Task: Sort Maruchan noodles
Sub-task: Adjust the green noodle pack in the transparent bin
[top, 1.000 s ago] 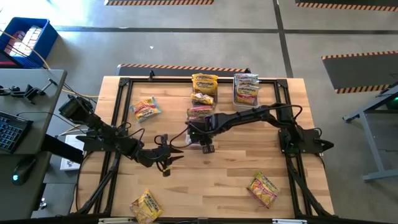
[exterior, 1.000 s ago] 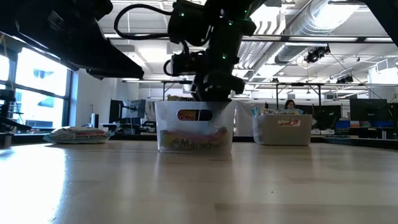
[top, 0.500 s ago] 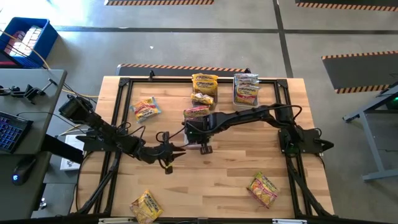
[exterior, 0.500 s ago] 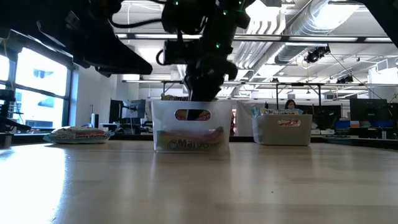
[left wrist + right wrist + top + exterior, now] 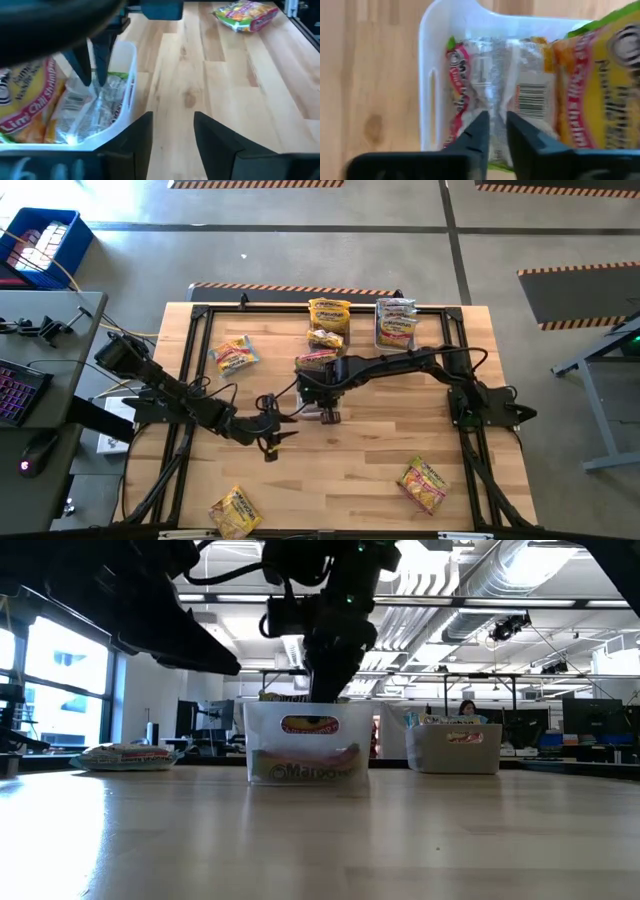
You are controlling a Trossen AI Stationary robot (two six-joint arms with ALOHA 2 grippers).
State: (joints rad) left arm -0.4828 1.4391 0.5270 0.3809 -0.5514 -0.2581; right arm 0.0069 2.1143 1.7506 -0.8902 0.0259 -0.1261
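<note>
Since the earlier frame the right gripper [image 5: 328, 412] has slid slightly left along the middle bin [image 5: 427, 60], its jaws nearly closed over a packet [image 5: 485, 85] lying inside, apparently just dropped. The left gripper [image 5: 275, 432] waits beside the bin, jaws open and empty. The high view shows three loose packets: [image 5: 235, 356], [image 5: 423, 484], [image 5: 236, 511], [image 5: 329, 313]. Three bins hold others.

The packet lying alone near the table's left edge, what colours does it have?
The packet is yellow-orange, red and light blue, clearest in the high view.
</note>
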